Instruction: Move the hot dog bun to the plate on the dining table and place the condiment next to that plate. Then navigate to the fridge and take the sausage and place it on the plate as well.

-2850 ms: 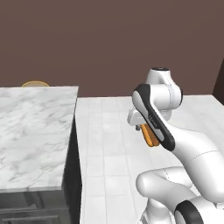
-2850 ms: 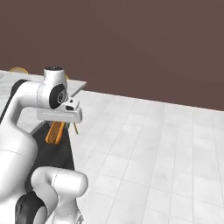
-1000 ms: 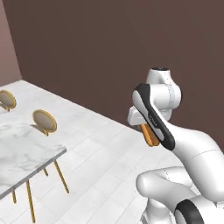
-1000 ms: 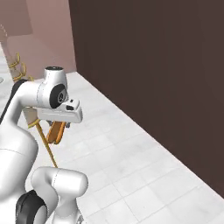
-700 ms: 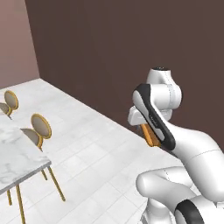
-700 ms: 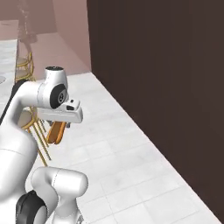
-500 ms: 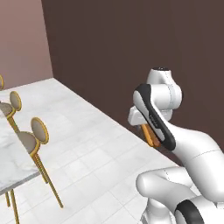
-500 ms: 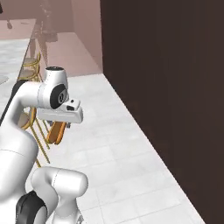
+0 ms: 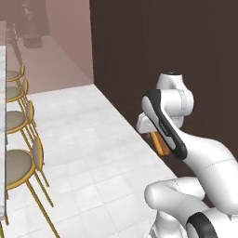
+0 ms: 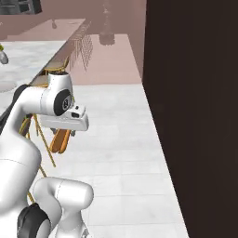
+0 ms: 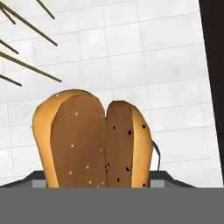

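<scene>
Hot dog bun [image 11: 94, 140] is hanging below the wrist, clamped between our fingers [image 11: 154, 151], which are standing fairly wide around it; it is showing as an orange strip under the hand in both base views, above the tiled floor [image 9: 93, 153]; we are judging the transport step as underway; gold stools [image 9: 18, 162] are lining the counter's edge [image 10: 32, 60] ahead; next we are needing to find the plate.

We see even, soft rendered light on the pale floor [image 9: 93, 158], faint shadows, no glare; the dark wall [image 10: 195, 116] stays dim, everything sharp.
</scene>
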You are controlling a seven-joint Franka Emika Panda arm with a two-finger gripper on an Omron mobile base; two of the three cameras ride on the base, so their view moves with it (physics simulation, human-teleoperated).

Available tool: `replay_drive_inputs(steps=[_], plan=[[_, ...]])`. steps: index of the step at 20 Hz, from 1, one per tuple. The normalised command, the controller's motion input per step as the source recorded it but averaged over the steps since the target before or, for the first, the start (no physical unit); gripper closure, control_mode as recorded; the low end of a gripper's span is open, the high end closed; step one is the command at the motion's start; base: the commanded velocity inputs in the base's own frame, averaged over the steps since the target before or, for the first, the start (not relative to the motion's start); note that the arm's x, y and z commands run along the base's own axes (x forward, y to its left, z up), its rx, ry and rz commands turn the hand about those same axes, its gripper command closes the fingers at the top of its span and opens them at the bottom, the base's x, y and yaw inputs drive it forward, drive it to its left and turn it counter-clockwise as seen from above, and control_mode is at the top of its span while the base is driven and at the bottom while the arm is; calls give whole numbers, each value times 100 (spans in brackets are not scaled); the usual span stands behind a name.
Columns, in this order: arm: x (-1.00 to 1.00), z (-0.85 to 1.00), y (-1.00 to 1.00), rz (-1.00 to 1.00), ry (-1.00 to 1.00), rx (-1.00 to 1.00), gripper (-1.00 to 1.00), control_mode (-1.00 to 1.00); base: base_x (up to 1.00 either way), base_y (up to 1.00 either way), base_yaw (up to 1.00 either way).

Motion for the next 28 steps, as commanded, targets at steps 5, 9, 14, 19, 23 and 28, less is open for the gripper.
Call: replay_drive_inputs(steps=[5,9,14,19,23,28], plan=[[0,0,0,0,0,0,100,100,100,-50,47],[0,0,0,0,0,0,100,100,100,-42,48],[0,0,0,0,0,0,100,100,100,-44,50],[0,0,0,0,0,0,100,100,94,-49,51],[0,0,0,0,0,0,100,100,82,-53,52],[0,0,0,0,0,0,100,100,71,-55,53]])
